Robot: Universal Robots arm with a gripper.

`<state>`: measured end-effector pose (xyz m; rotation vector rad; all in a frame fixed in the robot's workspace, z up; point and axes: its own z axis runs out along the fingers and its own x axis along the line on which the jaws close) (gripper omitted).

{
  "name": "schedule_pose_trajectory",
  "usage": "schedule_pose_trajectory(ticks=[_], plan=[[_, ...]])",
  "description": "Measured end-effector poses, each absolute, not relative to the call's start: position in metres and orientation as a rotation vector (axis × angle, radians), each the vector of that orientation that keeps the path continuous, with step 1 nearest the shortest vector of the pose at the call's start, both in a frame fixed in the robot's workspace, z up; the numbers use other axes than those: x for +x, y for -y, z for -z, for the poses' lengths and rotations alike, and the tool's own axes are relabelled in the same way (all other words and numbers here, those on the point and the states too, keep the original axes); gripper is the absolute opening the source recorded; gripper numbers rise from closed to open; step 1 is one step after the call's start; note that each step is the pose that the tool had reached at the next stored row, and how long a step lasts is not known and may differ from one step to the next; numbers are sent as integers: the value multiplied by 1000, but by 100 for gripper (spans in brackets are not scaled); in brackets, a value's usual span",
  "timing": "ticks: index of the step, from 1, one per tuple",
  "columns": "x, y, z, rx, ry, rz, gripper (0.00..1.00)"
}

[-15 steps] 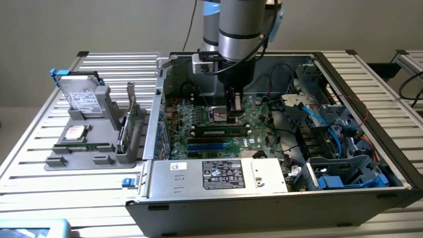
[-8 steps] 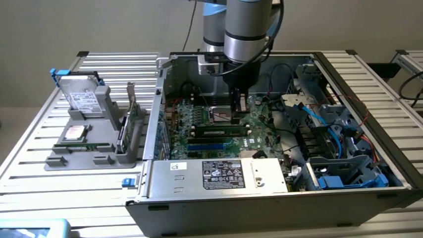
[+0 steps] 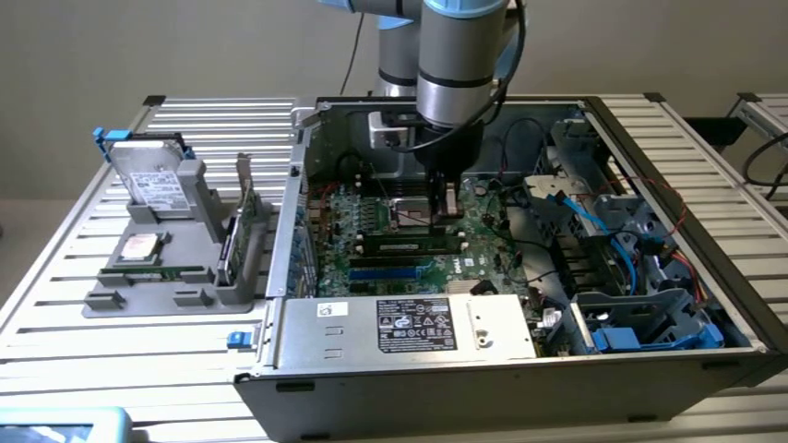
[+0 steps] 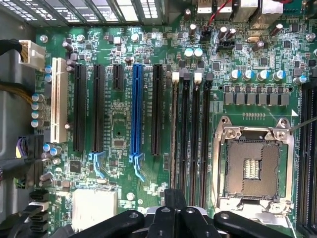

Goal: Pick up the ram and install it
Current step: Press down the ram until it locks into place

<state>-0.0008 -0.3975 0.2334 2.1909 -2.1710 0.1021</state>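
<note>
Jaws shut empty, the gripper (image 3: 448, 205) hangs low beside the CPU socket (image 4: 252, 168) (pins exposed): any drift could bend them.

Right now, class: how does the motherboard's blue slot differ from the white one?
The blue slot is bright blue; the white slot is cream-white. The blue slot ends in a blue latch; the white slot shows none. The blue slot lies between black slots; the white slot ends the row. Both are empty and lie parallel on the green motherboard.
</note>
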Motion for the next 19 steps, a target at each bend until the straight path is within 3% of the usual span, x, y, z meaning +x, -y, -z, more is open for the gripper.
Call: schedule_pose_trajectory(ticks=[19], plan=[[2,397,-231,2165,2195,-101,11]])
